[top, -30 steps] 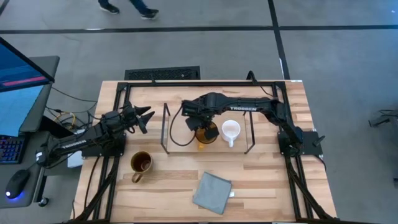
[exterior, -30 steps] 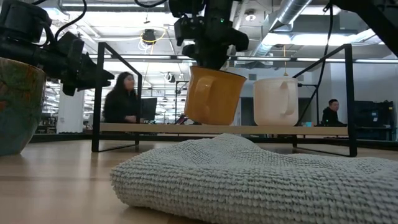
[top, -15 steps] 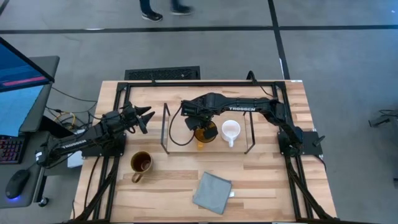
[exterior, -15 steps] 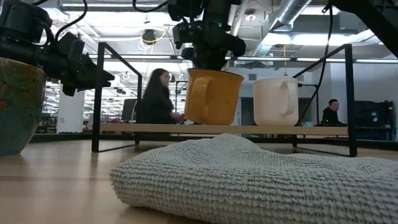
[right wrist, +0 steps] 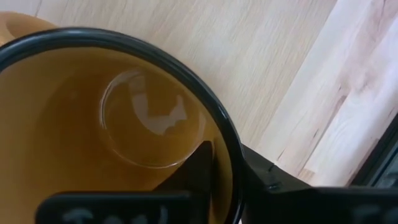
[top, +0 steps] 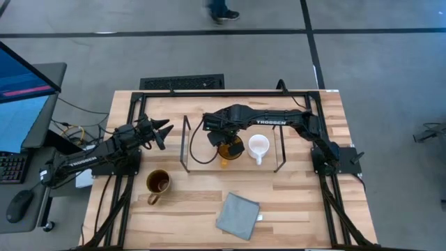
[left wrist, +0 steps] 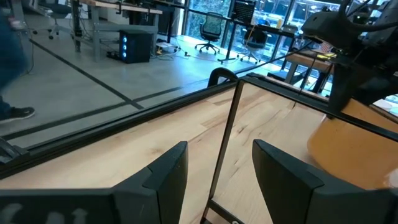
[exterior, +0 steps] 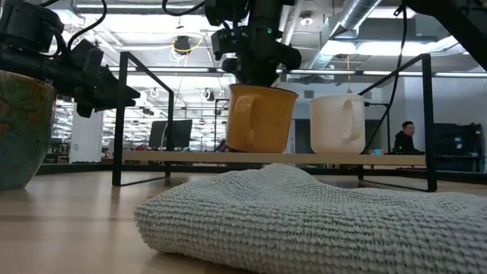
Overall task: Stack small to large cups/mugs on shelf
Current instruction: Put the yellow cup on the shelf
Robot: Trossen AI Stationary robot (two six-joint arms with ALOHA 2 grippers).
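Observation:
The amber glass mug (exterior: 260, 118) stands on the shelf's light-wood board (exterior: 358, 158), left of the white mug (exterior: 338, 123), which rests on its base with its handle toward the near edge. My right gripper (exterior: 255, 61) comes down on the amber mug (top: 230, 148) and is shut on its rim. The brownish-tan mug (top: 157, 183) stands on the tabletop, left of and nearer than the shelf. My left gripper (top: 162, 131) is open and empty, left of the shelf's black wire frame (left wrist: 224, 143). My right gripper pinches the amber mug's rim and wall (right wrist: 233, 162), with one finger (right wrist: 193, 168) inside the mug and the other (right wrist: 270, 180) outside. The fingers come from above, pointing down. The mug is nearly upright and its base seems to sit on the shelf board.
A grey knitted cloth (top: 238, 215) lies near the table's front edge, right of the brownish-tan mug. The shelf's wire frames (exterior: 119, 114) stand up at both short ends. A desk with a screen stands left of the table.
The amber mug, tilted in my right gripper a second ago, has tipped back to nearly upright and settled with its base at the shelf board. My right gripper has stayed shut on its rim. A person has walked past behind the table.

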